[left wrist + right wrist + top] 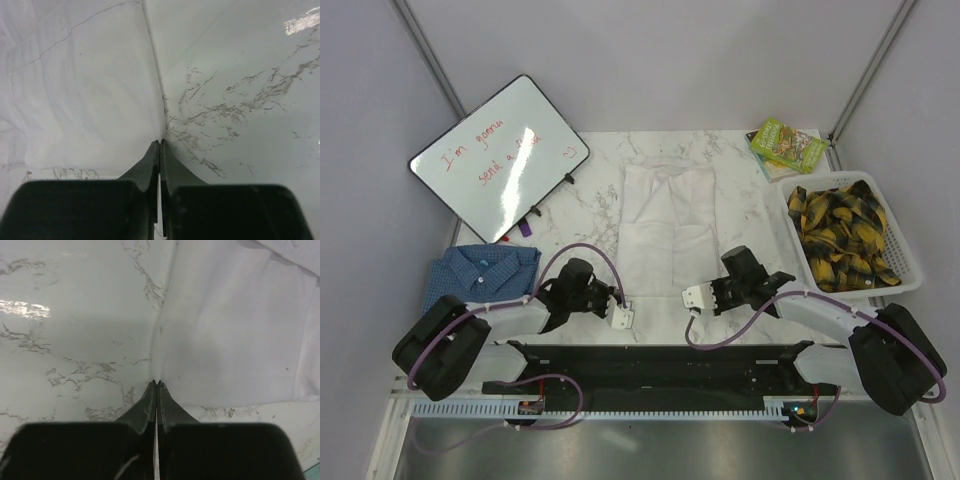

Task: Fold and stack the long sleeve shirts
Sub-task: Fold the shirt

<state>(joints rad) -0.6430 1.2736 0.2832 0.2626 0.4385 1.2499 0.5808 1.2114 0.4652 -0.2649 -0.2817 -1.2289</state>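
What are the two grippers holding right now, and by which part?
Both appear to pinch the white shirt: left gripper at its near left corner, right gripper at its near right corner.

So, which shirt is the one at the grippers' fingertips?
The plain white shirt, spread out mid-table: the left gripper and right gripper are shut on its near corners. The blue checked shirt lies folded at the far left.

Left arm: low, elbow outward, reaching inward. Left end effector: fingers pressed together (tips meeting). Right arm: mirrored pose. Right end effector: likewise closed tight.
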